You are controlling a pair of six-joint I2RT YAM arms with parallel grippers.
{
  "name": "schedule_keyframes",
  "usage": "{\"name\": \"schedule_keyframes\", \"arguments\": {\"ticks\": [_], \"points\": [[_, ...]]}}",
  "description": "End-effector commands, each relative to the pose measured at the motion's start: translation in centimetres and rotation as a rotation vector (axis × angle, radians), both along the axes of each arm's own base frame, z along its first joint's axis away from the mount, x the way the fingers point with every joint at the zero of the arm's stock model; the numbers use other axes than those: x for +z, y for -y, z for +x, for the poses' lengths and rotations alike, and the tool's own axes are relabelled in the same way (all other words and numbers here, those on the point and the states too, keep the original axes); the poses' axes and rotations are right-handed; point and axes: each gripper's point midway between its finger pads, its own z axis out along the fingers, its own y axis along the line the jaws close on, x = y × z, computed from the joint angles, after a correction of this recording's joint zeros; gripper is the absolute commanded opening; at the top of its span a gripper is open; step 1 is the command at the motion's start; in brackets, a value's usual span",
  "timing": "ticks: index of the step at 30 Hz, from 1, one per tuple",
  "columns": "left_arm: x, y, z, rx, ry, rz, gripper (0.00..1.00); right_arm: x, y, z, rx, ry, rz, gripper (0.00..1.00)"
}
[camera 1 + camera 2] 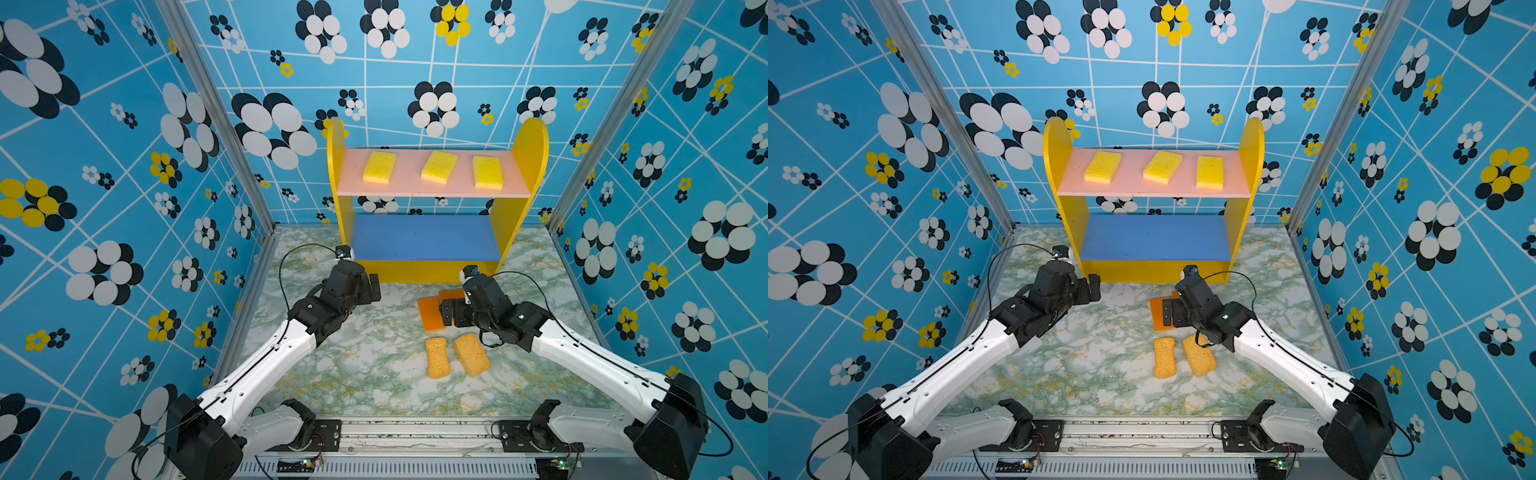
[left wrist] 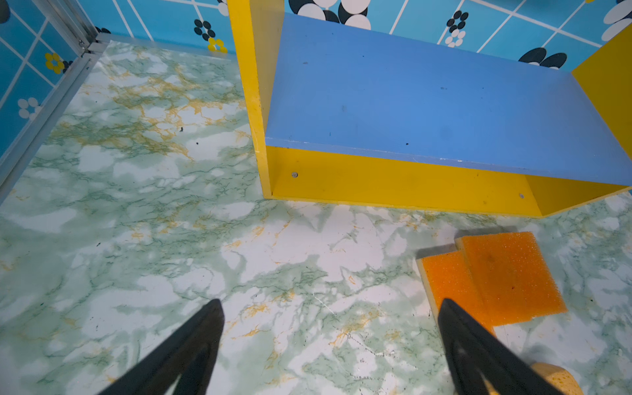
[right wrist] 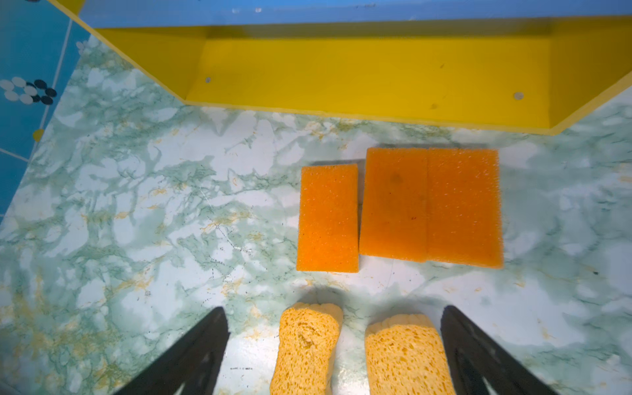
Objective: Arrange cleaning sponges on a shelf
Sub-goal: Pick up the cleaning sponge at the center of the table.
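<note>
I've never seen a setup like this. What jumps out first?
A small yellow shelf stands at the back, three yellow sponges in a row on its pink upper board; the blue board below is bare. In front, orange sponges and two tan sponges lie on the marble-patterned table between two arms.

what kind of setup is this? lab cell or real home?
Likely a staged lab cell: patterned blue panels in aluminium framing wall it in, both arms are bolted to a front rail, and a toy-like shelf stands on marble-print film.
</note>
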Motion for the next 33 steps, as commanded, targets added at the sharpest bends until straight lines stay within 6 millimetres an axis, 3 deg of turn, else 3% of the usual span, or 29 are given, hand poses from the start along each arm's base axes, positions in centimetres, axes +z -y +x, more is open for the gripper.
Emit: {"name": "schedule_keyframes", "arguments": {"ticks": [1, 6, 12, 18, 33], "points": [[-1.1, 0.2, 0.2, 0.001, -0.02, -0.014, 0.99, -1.7, -1.8, 0.1, 0.003, -0.027, 0.021, 0.99], [-1.4, 0.3, 0.0, -0.012, -0.024, -0.012, 0.99, -4.2, -3.6, 0.6, 0.018, -0.089, 0.023, 0.99], [-1.6, 0.7, 0.0, -0.045, -0.031, -0.005, 0.99, -4.4, -4.5, 1.5, 0.008, -0.073, 0.024, 0.99], [-1.6, 0.8, -0.2, -0.052, -0.037, -0.008, 0.99, -5.6, -5.2, 1.5, 0.024, -0.103, 0.027, 0.99], [-1.7, 0.8, -0.1, -0.05, -0.04, -0.005, 0.99, -6.4, -6.0, 1.9, 0.045, -0.11, 0.012, 0.99]]}}
